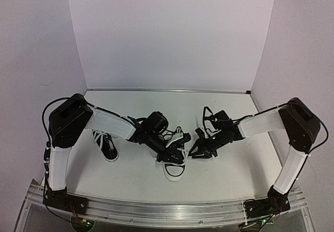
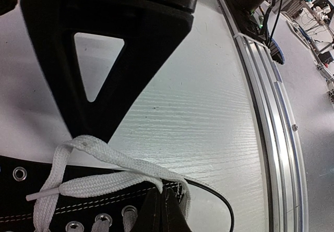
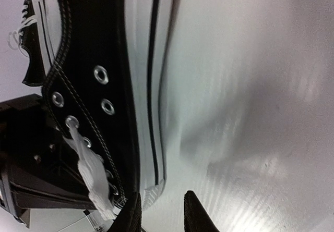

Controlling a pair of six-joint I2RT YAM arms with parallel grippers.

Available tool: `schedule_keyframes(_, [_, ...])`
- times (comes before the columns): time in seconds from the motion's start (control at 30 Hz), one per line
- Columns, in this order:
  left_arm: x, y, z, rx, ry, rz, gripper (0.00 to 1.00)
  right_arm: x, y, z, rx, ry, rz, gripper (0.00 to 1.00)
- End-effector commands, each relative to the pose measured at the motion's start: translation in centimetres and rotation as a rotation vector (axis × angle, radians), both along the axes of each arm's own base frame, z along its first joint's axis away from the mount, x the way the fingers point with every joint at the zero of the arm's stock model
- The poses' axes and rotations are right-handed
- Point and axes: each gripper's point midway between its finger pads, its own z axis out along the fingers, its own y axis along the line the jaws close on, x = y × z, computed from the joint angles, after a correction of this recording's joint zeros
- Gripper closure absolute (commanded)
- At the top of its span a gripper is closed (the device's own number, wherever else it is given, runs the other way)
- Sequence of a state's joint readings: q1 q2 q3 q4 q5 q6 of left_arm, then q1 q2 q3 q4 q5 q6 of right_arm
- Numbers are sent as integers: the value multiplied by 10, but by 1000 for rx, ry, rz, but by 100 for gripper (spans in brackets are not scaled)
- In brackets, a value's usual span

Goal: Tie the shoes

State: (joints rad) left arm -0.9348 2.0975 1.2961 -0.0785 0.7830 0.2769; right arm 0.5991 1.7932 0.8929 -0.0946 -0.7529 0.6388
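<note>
Fingers of the left gripper (image 2: pixel 125 164) stand closed together over the middle shoe (image 3: pixel 99 39), reached in from the left past the other shoe (image 1: pixel 108 147), which sits alone on the table (image 2: pixel 209 117) just beside the left arm's forearm. In the left wrist view the right gripper's big upper finger (image 2: pixel 151 39) has its tip down against the white lace (image 2: pixel 112 161), and the left gripper's fingers come up together from the bottom edge at the shoe's eyelet row. Flat strands of lace run to their closed tips, but I cannot tell whether they are actually pinched. One loose lace end with its plastic tip sticks out to the left over the black canvas. The middle shoe lies between the two grippers, white toe cap toward the near edge, and a metal rail (image 2: pixel 271 138) runs along that near edge of the table. To the right, the right gripper (image 3: pixel 162 211) hangs low just beside the shoe's white rubber sole. Its two fingers (image 3: pixel 195 216) are a narrow gap apart with only bare table showing between them, and the left one is close to the sole, though I cannot tell if it touches.
</note>
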Motion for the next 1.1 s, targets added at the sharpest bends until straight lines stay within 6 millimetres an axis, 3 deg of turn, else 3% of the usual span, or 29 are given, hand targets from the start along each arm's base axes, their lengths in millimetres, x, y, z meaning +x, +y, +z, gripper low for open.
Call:
schedule_keyframes(0.0, [5,-2,0,9,-4,15,100,22,30,35,157,-86,30,72])
schedule_keyframes(0.27, [5,0,-1,13,-18,14,100,15,43,53,238,-75,107,71])
schedule_keyframes(0.5, [6,-1,1,4,-26,17,100,7,49,39,224,-33,135,71])
schedule_keyframes(0.73, [7,-1,2,2,-31,17,100,1,43,25,176,-5,144,73])
schedule_keyframes(0.9, [7,-1,2,3,-34,16,100,1,43,27,180,-5,147,86])
schedule_keyframes(1.07, [8,0,3,6,-48,22,100,2,46,41,208,-32,159,99])
